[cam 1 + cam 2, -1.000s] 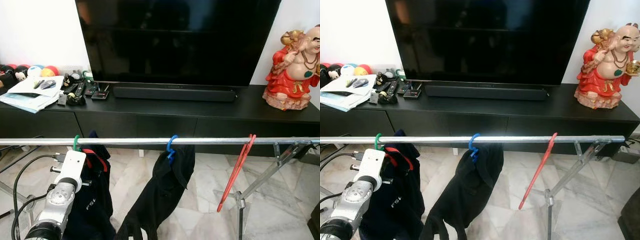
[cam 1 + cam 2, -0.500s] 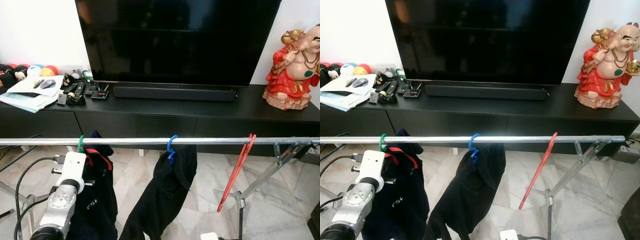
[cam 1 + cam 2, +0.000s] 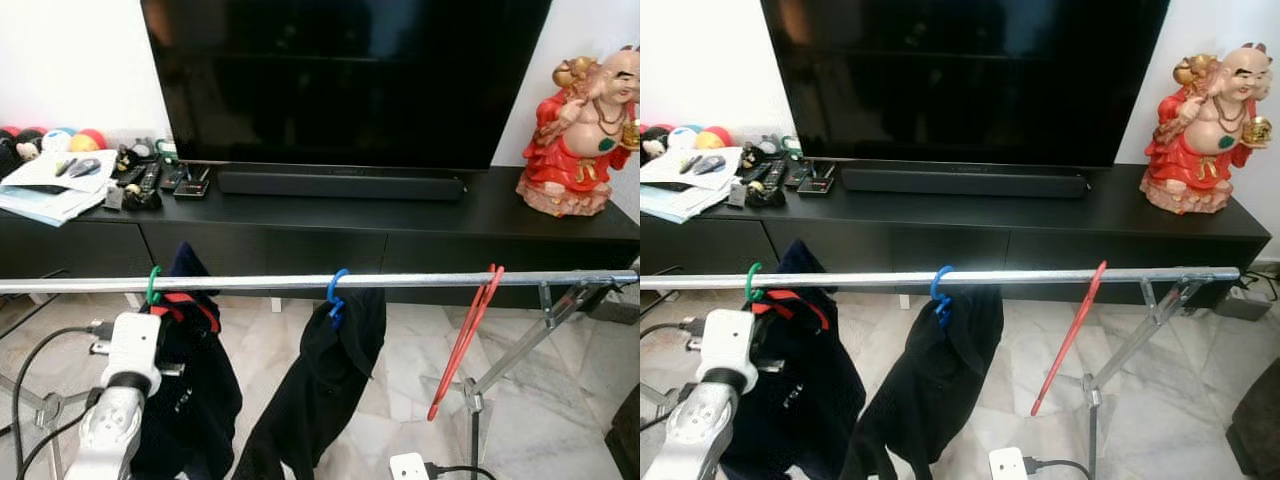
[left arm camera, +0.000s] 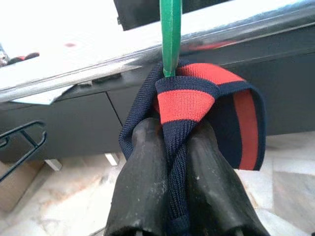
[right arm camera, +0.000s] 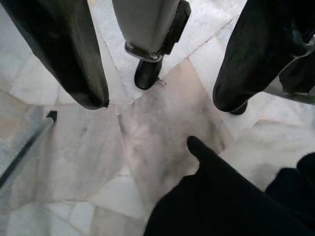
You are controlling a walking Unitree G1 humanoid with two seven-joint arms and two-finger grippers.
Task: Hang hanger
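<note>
On the silver metal clothes rail (image 3: 300, 283), toward its left end, the green plastic hanger (image 3: 153, 285) sits hooked, carrying a navy garment with a red-striped collar (image 4: 206, 105). The left gripper (image 4: 170, 189) has its jaws pinched narrow on that soft knit collar just under the hook. The hanger looks light and stiff, the fabric limp and likely to slip. The right gripper (image 5: 157, 83) hangs over the marble floor (image 5: 147, 142), jaws wide. Open rail lies between the blue hanger (image 3: 338, 292) and the red hanger (image 3: 465, 340).

shiny metal rail (image 3: 300, 282), ribbed knit collar (image 4: 197, 101)
</note>
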